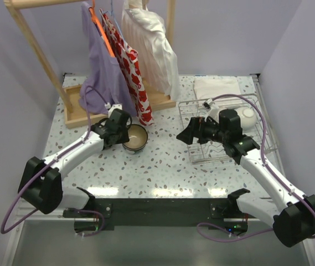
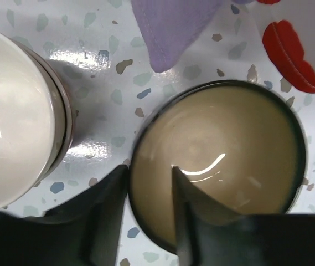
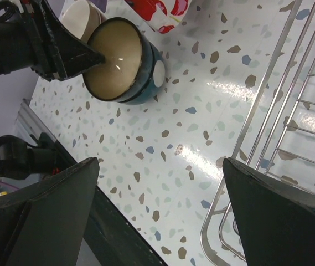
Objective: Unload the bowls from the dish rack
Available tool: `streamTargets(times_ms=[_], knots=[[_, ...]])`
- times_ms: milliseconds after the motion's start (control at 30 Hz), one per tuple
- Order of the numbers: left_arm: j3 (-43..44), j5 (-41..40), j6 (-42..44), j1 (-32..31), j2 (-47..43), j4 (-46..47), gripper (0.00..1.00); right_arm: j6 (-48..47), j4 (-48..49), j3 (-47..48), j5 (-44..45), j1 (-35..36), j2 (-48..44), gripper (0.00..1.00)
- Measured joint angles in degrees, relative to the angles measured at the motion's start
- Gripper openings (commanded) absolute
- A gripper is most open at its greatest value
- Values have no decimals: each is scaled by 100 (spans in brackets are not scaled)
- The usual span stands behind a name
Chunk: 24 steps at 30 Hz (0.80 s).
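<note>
A teal-blue bowl (image 1: 137, 138) with a beige inside stands on the table left of centre. My left gripper (image 1: 123, 134) straddles its near rim, one finger (image 2: 110, 194) outside and the other inside, partly open and opening. Beside it stands a stack of bowls with a cream one (image 2: 8, 111) on top. The silver wire dish rack (image 1: 268, 133) sits at the right and holds a white bowl (image 1: 249, 118). My right gripper (image 1: 184, 136) is open and empty, hovering over the table at the rack's left edge (image 3: 268, 100). The teal bowl (image 3: 124, 61) shows in the right wrist view.
A wooden clothes stand (image 1: 91, 113) with hanging purple, red-patterned and white garments fills the back left. A purple garment (image 2: 174, 27) hangs just behind the teal bowl. A folded white cloth (image 1: 218, 86) lies behind the rack.
</note>
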Motion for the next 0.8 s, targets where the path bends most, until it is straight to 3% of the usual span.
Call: streamTargets(times_ms=[33,133,300,600,800], knots=[[-2,20,-7,0,-17,15,60,-17,-7,0,4,0,0,99],[-13,13,-26,0,-144,-13,72,-107,-61,0,83,0,-2,99],[-13,7,-31,0,-518,-26,85,-358,-413,63,479,0,-15,99],[-17,105,-22,0,-1344,-22,88,-723,-1139,671,1731,-109,-26,99],[-352,293,144,0,-2120,343,91,-667,-1360,881,2310,-785,-24,99]])
